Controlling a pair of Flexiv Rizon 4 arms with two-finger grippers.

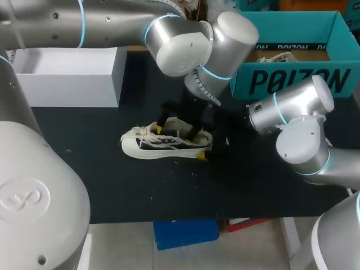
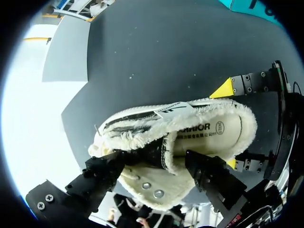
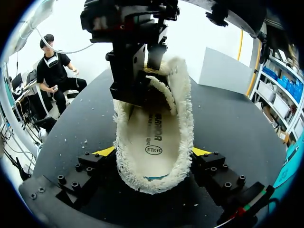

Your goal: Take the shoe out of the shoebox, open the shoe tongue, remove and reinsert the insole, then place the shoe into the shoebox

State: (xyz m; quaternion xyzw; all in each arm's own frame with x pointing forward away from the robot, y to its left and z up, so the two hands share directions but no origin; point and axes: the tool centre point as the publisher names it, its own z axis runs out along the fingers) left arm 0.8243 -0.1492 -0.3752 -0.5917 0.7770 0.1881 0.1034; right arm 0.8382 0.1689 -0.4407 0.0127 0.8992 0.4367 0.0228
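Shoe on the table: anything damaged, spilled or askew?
Small white flecks lie scattered on the table beside the shoe, possibly fibre shed from its frayed edges. The shoe itself stands upright on its sole; nothing else looks odd.

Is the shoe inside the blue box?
No, the shoe lies on the black table, outside the blue box.
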